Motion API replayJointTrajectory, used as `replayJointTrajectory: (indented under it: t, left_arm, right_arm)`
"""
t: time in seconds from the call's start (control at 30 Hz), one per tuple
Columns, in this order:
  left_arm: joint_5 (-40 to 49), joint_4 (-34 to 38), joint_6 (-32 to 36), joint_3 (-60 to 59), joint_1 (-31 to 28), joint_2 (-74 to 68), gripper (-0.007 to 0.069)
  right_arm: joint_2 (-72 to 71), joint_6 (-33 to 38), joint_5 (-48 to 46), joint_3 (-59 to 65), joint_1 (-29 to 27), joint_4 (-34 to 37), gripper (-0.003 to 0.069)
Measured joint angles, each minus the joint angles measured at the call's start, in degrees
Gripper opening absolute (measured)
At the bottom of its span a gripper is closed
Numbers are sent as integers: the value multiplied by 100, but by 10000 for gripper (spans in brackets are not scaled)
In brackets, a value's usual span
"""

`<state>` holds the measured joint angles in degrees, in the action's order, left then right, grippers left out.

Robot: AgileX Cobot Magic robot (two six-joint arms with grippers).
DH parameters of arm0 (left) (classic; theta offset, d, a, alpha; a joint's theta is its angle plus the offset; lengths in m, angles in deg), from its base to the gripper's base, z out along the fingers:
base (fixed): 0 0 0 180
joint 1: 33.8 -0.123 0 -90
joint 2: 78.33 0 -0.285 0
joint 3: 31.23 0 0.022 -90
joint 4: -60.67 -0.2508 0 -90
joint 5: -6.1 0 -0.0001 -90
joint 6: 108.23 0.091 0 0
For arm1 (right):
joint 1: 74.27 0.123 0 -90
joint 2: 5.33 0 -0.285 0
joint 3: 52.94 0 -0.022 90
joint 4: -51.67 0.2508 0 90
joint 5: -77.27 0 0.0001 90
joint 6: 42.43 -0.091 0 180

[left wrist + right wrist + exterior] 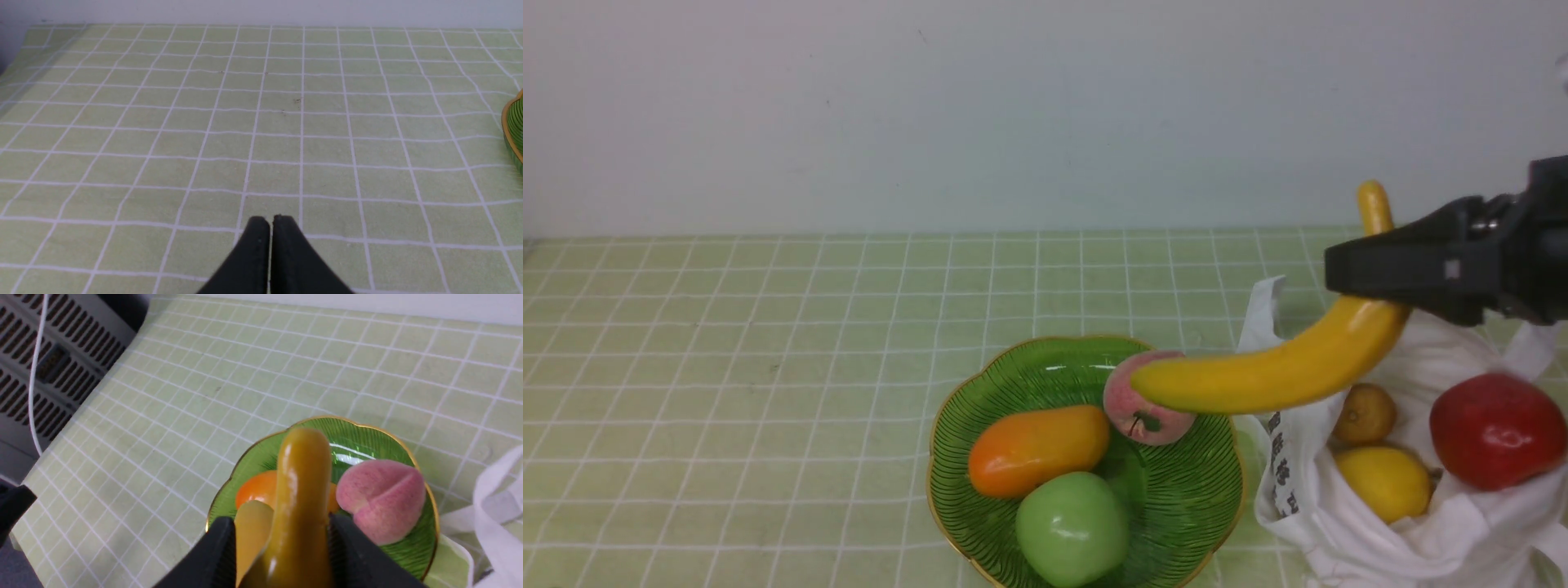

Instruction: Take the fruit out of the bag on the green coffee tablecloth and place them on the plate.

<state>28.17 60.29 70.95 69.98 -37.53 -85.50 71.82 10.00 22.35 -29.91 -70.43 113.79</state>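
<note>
Toward three o'clock in the front view, the right pincer [1368, 265] grips the long yellow banana [1274, 376], holding it aloft with its lower end over the edge of the green plate [1201, 506]. That plate, gold-rimmed and scalloped, sits toward five o'clock on the checked tablecloth [768, 392]. Around its middle, a pink peach [1147, 400] lies at one o'clock, an orange mango-like fruit [1037, 449] at nine and a green apple-like fruit [1070, 527] near seven.

Past the plate's three o'clock side, the white cloth bag [1339, 523] slumps open on the same cloth. Within its opening, the small brownish fruit [1366, 414] is at about eleven o'clock, the yellow lemon [1388, 482] nearer eight, and the big red apple [1499, 429] toward two. Down at six o'clock in its own wrist view, the left pincer [271, 228] is closed, its dark tips together over the cloth.
</note>
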Motion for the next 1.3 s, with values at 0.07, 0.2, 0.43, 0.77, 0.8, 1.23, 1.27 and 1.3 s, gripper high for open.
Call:
replayJointTrajectory:
  t: [0.07,0.2,0.43,0.77,0.8,1.23,1.27,1.3]
  left_arm:
    - [0,0,0,0,0,0,-8]
    - [0,0,0,0,0,0,-8]
    - [0,0,0,0,0,0,-8]
    - [0,0,0,0,0,0,-8]
    - [0,0,0,0,0,0,-8]
    - [0,0,0,0,0,0,-8]
    - [0,0,0,0,0,0,-8]
    - [0,0,0,0,0,0,-8]
  right_arm:
    - [257,217,199,0,339,-7,267]
    - [646,313,781,0,805,-175,267]
    - [1402,471,2105,0,1349,-361,270]
    - [1750,926,2178,0,1678,-367,529]
    - [1750,938,2178,0,1677,-367,555]
    - [1086,91,1418,-692,1677,-1357,552]
    - [1063,-44,1374,-725,1677,-1481,546]
    - [863,-741,910,-1072,1677,-2144,489]
